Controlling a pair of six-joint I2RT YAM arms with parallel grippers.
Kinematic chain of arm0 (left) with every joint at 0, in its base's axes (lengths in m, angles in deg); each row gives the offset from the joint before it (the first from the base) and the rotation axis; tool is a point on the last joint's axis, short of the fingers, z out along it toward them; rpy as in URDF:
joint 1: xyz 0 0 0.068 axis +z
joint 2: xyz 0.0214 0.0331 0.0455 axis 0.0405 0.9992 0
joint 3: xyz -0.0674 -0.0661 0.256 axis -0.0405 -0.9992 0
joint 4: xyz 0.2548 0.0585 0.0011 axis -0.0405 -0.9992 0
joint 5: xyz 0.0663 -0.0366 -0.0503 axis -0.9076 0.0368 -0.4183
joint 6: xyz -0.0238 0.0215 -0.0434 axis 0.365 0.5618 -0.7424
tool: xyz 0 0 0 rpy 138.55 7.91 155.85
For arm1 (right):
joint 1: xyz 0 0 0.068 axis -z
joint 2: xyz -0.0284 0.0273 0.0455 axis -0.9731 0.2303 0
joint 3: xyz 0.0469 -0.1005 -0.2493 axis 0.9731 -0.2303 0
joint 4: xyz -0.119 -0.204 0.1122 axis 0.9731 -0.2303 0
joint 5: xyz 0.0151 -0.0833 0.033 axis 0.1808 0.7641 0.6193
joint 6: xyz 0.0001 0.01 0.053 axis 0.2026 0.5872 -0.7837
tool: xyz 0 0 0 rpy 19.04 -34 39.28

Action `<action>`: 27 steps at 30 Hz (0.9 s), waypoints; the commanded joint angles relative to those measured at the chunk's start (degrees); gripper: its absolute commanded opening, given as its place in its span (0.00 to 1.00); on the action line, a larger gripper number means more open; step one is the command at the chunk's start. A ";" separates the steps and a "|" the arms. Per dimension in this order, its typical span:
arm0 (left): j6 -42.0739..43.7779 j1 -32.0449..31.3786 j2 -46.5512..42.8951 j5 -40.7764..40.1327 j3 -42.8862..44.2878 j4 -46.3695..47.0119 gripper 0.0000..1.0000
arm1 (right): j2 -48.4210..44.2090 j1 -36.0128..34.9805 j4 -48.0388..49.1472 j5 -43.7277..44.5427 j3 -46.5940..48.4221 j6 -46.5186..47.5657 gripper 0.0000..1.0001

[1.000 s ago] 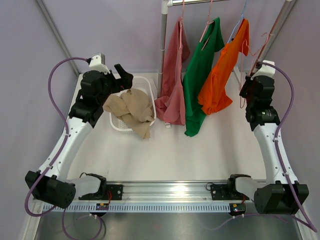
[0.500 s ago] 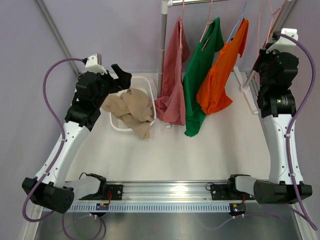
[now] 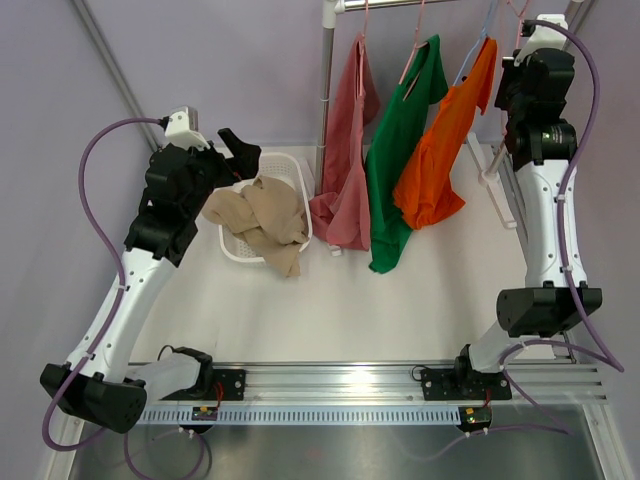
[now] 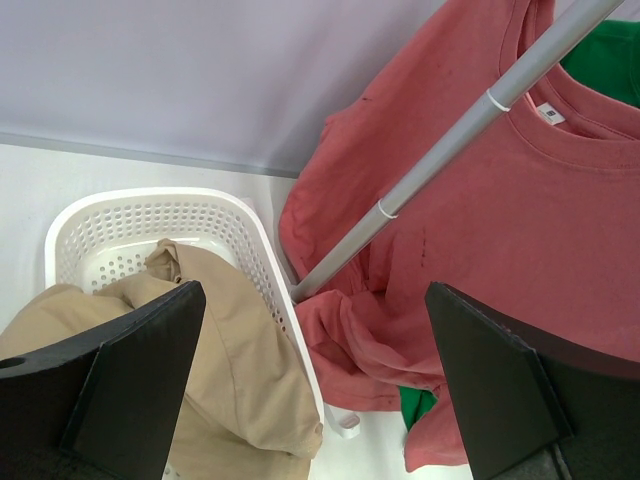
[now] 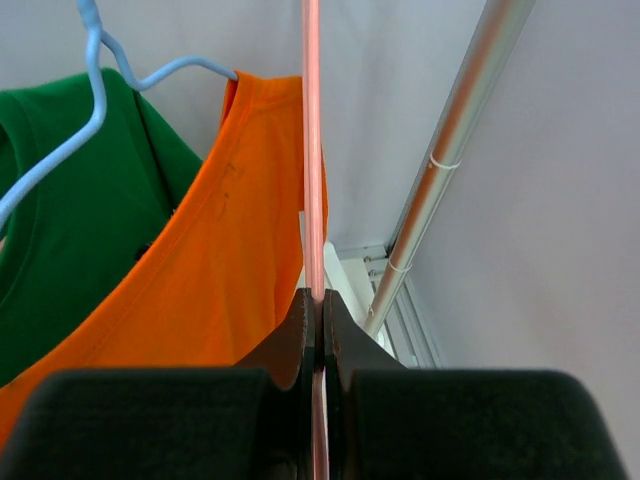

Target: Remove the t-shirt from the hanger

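Observation:
A beige t-shirt (image 3: 262,215) lies off its hanger, draped over the white basket (image 3: 292,168); it also shows in the left wrist view (image 4: 230,370). My left gripper (image 3: 238,150) is open and empty above the basket's far side (image 4: 312,300). My right gripper (image 3: 515,60) is raised near the rail and shut on a bare pink hanger (image 5: 312,150), its wire pinched between the jaws (image 5: 315,300). A dusty-red t-shirt (image 3: 345,170), a green one (image 3: 400,170) and an orange one (image 3: 440,150) hang on hangers from the rail.
The rack's upright pole (image 3: 324,100) stands between the basket and the red t-shirt. A slanted rack pole (image 5: 450,150) runs just right of my right gripper. A blue hanger (image 5: 95,90) carries the orange t-shirt. The purple back wall is close behind.
My right arm has lifted the pink hanger from beside the orange t-shirt up toward the rail. My left gripper has barely moved, still open.

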 commanded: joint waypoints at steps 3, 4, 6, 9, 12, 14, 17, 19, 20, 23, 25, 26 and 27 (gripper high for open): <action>0.94 -0.19 -0.73 0.95 0.18 2.31 0.99 | 4.22 -0.38 -3.00 -0.39 10.68 2.47 0.00; 0.93 -0.19 -0.64 1.03 0.18 2.31 0.99 | 5.37 -0.38 -4.66 -0.56 11.84 1.86 0.00; 0.76 -0.19 -0.55 1.12 0.09 2.22 0.99 | 8.01 -0.12 -6.26 -0.83 14.12 1.33 0.00; 0.76 -0.19 -0.46 1.04 -0.09 2.31 0.99 | 8.11 -0.03 -7.23 -0.04 11.52 0.01 0.00; 0.85 -0.19 -0.37 1.03 0.00 2.31 0.99 | 4.77 -0.03 -4.07 0.58 3.98 -1.22 0.00; 0.93 -0.19 -0.20 0.95 0.00 2.31 0.99 | 2.58 -0.12 -2.84 0.76 0.88 -2.19 0.00; 0.93 -0.19 -0.02 0.95 0.26 2.31 0.99 | 0.82 -0.12 -2.22 0.32 -3.61 -2.89 0.00; 0.93 -0.19 0.07 0.95 0.26 2.31 0.99 | -0.06 -0.12 -1.69 0.41 -6.16 -3.59 0.00; 0.93 -0.19 0.07 0.95 0.26 2.31 0.99 | -0.68 -0.12 -1.61 0.41 -7.30 -3.85 0.02; 0.93 -0.28 -0.02 0.95 0.26 2.31 0.99 | -2.34 -0.03 -0.99 1.89 -8.54 -4.64 0.09; 1.20 -0.36 -0.02 0.95 0.44 2.22 0.99 | -3.75 -0.12 0.76 3.04 -10.03 -5.26 0.33; 1.20 -0.37 -0.02 0.77 0.44 2.14 0.99 | -5.41 -0.12 1.38 4.52 -10.56 -5.70 0.41; 1.20 -0.45 -0.11 0.60 0.53 2.05 0.99 | -6.30 -0.03 2.08 5.15 -11.61 -6.14 0.49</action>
